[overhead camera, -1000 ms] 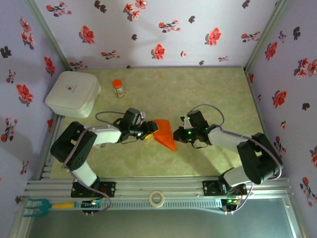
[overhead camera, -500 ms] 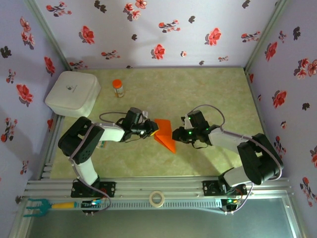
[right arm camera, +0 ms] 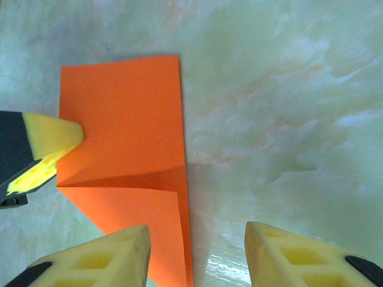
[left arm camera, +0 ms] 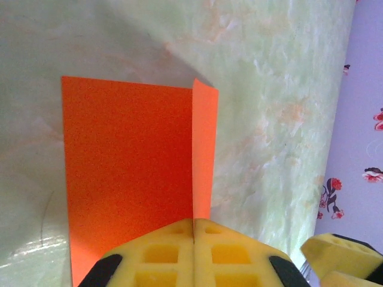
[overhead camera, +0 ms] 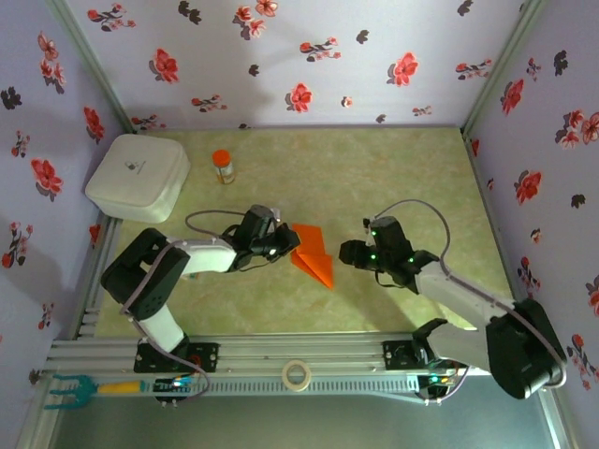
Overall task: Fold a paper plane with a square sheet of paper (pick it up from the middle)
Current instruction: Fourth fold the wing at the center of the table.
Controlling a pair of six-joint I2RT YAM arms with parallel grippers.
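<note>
Orange paper sheet (overhead camera: 314,254), creased into a wedge with one narrow flap turned up along its fold, lies in the middle of the worktop (overhead camera: 402,178) between our two arms. We cannot tell whether it rests fully flat or is lifted a little at the held side.

What has just changed is a handover. Our left gripper (overhead camera: 284,245) has clamped onto the sheet's left edge. In the left wrist view its yellow pads (left arm camera: 161,251) are pressed together, with the fold line running straight into the seam between them. Over the same second our right gripper (overhead camera: 350,253), which had been right up against the sheet's other side, has let go and drawn back towards its own base. It now stands just beside the paper and apart from it. Its wrist view shows its jaws spread with nothing gripped.

So the left arm alone is now pinching the paper, and the right arm is free. We read this as a regrip between folds: the left anchors the crease so the right can come in for the next flap. The shape is a broad wedge, not a narrow point, so we judge several folds remain. With thin paper pinned at one edge only, it may pivot or buckle when the right arm pushes on it.
</note>
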